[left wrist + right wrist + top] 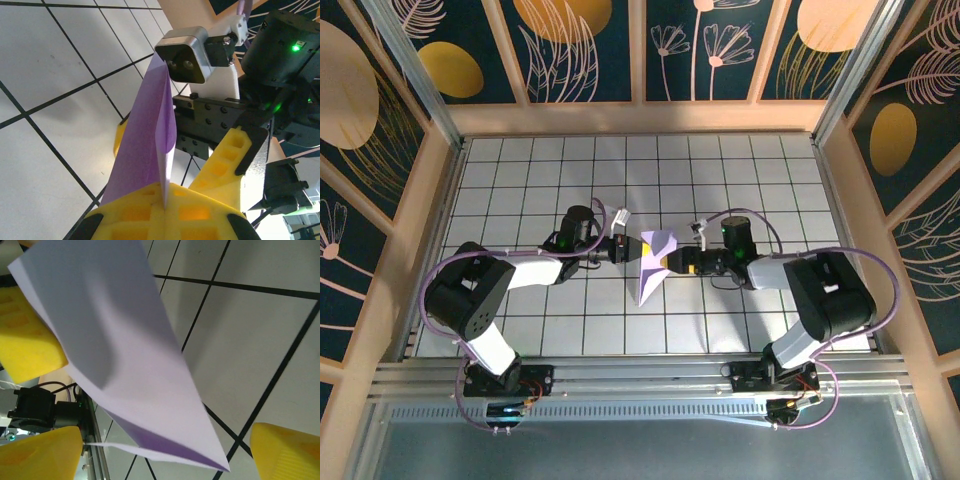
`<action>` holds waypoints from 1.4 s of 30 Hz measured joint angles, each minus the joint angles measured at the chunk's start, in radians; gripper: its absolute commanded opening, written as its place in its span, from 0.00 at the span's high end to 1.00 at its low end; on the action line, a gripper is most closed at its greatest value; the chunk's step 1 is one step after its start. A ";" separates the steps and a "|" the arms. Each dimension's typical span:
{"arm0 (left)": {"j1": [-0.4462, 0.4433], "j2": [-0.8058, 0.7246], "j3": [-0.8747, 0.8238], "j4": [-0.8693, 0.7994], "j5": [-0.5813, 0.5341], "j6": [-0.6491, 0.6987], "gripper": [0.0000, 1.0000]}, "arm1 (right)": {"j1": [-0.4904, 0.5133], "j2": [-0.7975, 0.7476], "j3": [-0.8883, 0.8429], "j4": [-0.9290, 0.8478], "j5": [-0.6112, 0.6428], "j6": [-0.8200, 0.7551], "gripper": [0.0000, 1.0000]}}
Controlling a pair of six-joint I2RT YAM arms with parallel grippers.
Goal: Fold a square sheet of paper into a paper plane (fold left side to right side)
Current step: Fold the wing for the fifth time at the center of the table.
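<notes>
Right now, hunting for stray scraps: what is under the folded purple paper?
White gridded tabletop shows beneath the folded purple paper, which the left tool pinches. The tiles behind its flaps are covered.

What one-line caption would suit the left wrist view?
Shut left gripper pinching the folded lavender paper on edge above the white tiled table.

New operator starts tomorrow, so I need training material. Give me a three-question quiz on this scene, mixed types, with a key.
1. True or false: the left gripper is shut on the paper plane.
2. The right gripper has its jaws: A) open, either side of the plane; B) shut on a pencil; C) shut and empty.
3. Fill in: the white table carries a black ____ of lines.
Key: 1 true; 2 A; 3 grid.
</notes>
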 measured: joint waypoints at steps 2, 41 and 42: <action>0.000 0.000 -0.001 0.001 -0.001 0.000 1.00 | 0.003 0.011 0.002 0.018 -0.006 0.000 0.20; 0.001 0.003 -0.024 -0.157 -0.207 0.062 0.47 | -0.018 0.101 0.148 -0.115 0.087 -0.017 1.00; 0.001 -0.026 -0.025 -0.187 -0.240 0.075 0.43 | -0.018 0.101 0.149 -0.126 0.098 -0.005 1.00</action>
